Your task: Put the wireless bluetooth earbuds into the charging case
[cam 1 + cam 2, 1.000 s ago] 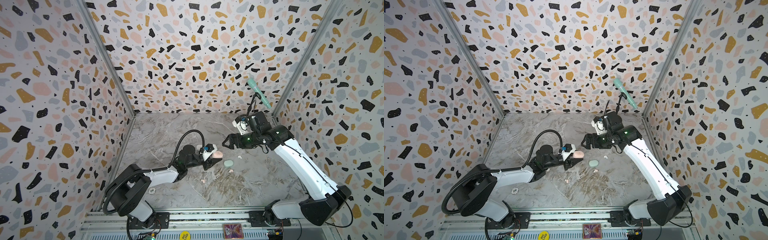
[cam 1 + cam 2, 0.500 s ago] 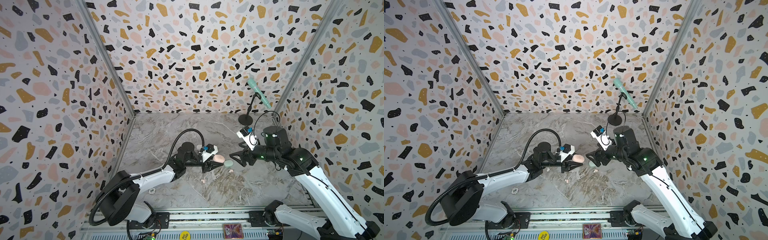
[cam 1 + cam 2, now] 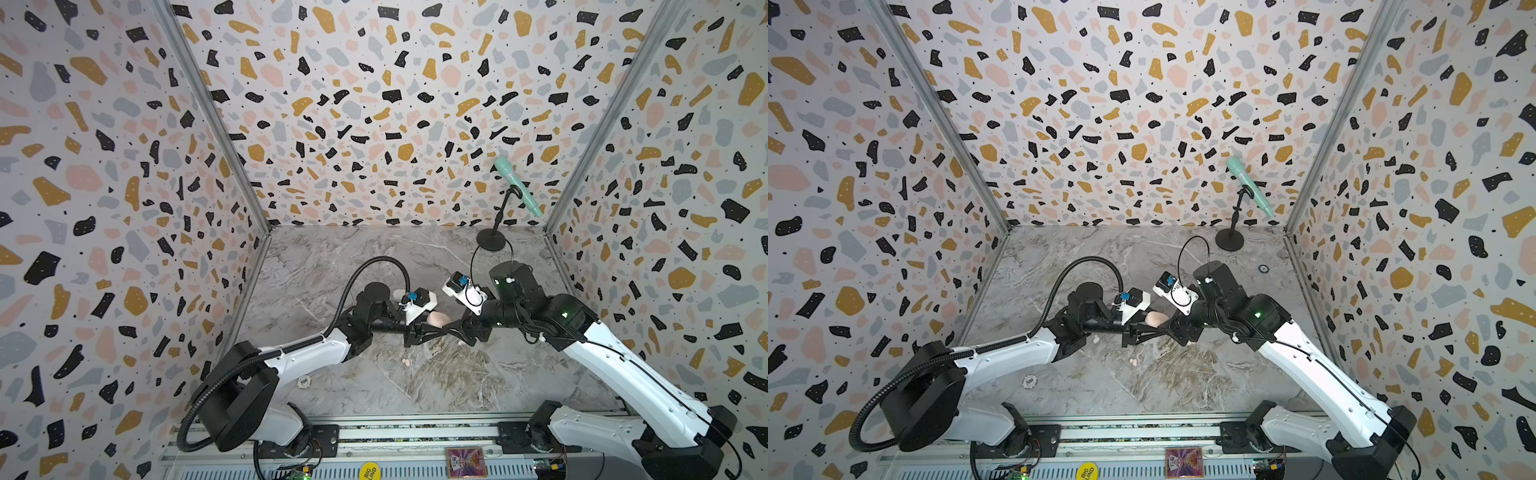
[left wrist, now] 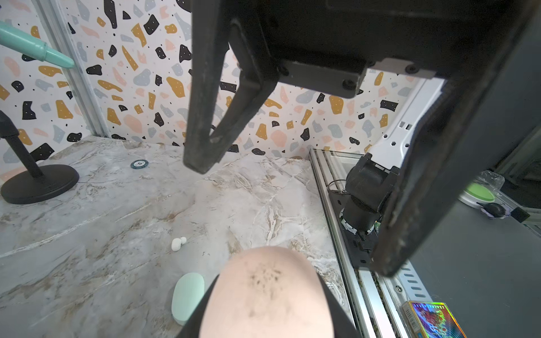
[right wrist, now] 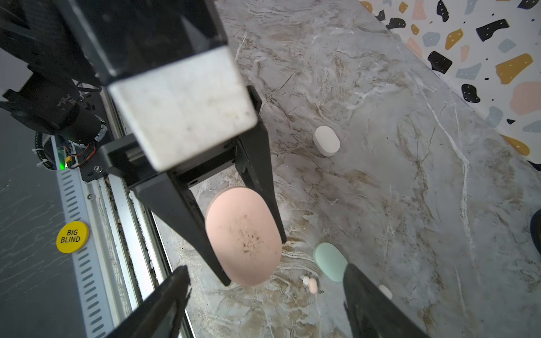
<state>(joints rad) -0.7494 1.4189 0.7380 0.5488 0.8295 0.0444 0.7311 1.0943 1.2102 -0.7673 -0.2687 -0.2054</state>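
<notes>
While the pink charging case [image 5: 243,234] hangs in the air: no earbud is in it yet, so the job looks barely started.
Pink case: lifted clear of the marble table [image 5: 409,146]. It reads as a smooth closed pebble with no gap showing, so it probably needs opening first.
Left gripper [image 5: 254,260]: clamped on the pink charging case, one finger on each side of it.
Right gripper [image 4: 292,218]: jaws spread wide with nothing between them. The tips point at the case from the opposite side, near it but not touching as far as the wrist views show.
Earbuds: loose on the table. A pink earbud [image 5: 312,285] lies below the lifted case, and a white earbud [image 4: 177,243] sits a bit beyond the mint case [image 5: 330,262]. No mint buds can be spotted.
Other cases: the mint case and a white case [image 5: 326,140] lie flat on the table, well apart, and both look shut.
Left to do: basically everything, meaning get a lid open, pick up the buds and seat them.
Versus a second ago: the right arm has swung in from the back of the table, and its gripper now sits nose to nose with the left one. In both top views it now covers the mint case, which was in plain sight before. The pink case stays in about the same spot in the same grip.
</notes>
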